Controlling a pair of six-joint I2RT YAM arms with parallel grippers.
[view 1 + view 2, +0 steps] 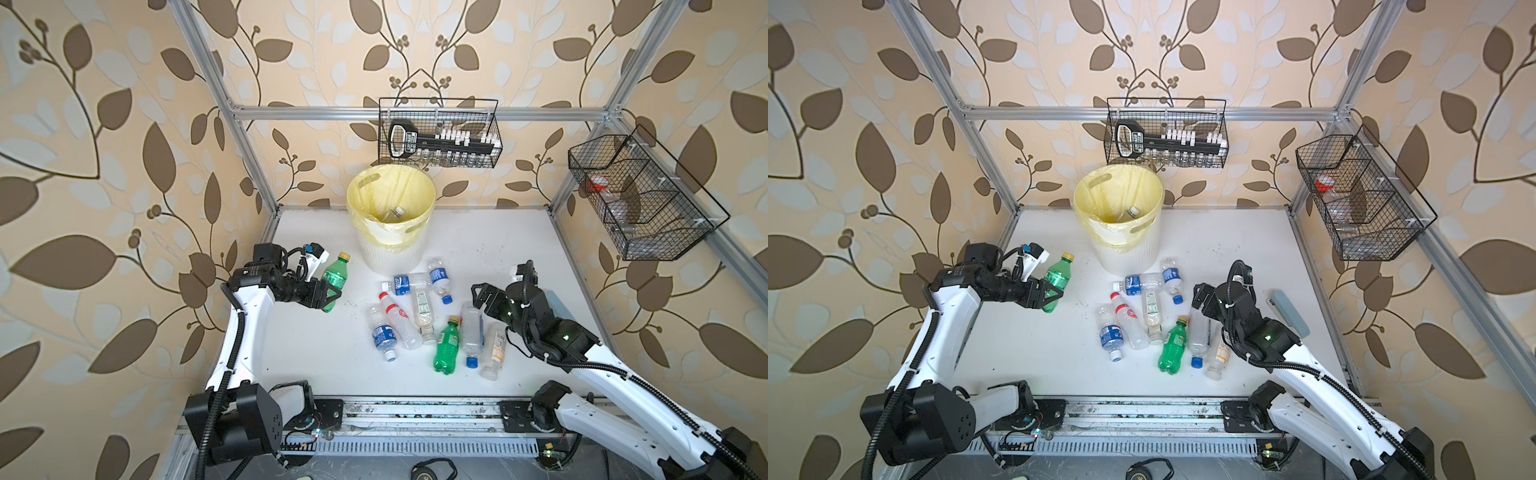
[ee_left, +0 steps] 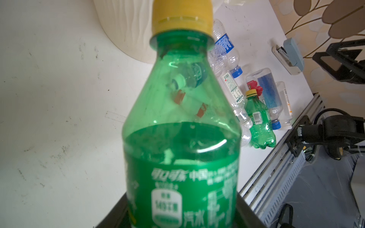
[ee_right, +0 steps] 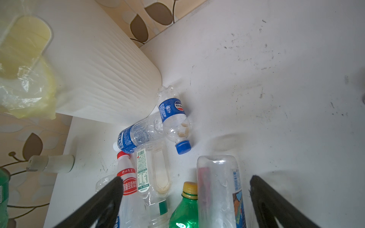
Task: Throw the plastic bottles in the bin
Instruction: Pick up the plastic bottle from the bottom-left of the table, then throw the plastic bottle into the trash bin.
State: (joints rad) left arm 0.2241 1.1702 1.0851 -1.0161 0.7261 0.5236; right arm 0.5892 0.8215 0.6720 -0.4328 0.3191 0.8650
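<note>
Left of the bin point(image 1: 390, 257), our left jaws pinch a green bottle point(image 1: 334, 280), our right jaws hang spread above the heap point(image 1: 422, 309) on the surface point(image 1: 311, 353), and we see only one bottle point(image 1: 395, 214) binned.

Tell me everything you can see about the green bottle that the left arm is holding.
The green bottle is see-through green plastic with a yellow screw cap and a green wrap label printed in white. It is capped and undented. The left jaws clamp its lower half, at the label; nothing else touches it. It is tilted, cap toward the back wall, beside the white bin but apart from it, and away from the pile of other bottles. Its base clears the table.
</note>
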